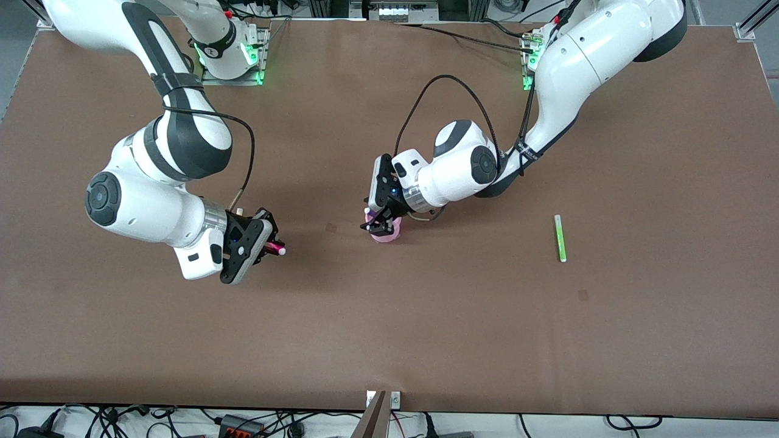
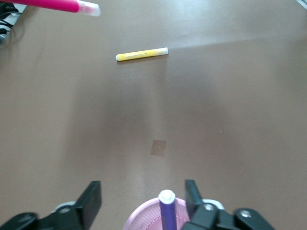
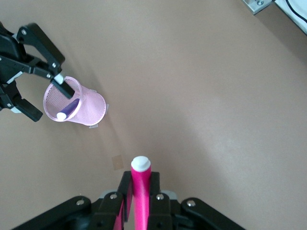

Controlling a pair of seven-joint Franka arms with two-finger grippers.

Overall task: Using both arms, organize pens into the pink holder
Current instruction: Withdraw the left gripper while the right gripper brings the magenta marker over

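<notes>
The left hand hangs released over the pink holder, the blue-purple pen standing inside. The right hand grasps the magenta pen; it should arrive tip-down once the rim is clear.

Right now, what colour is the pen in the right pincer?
Magenta pen with a white tip, clearest in the right wrist view.
</notes>
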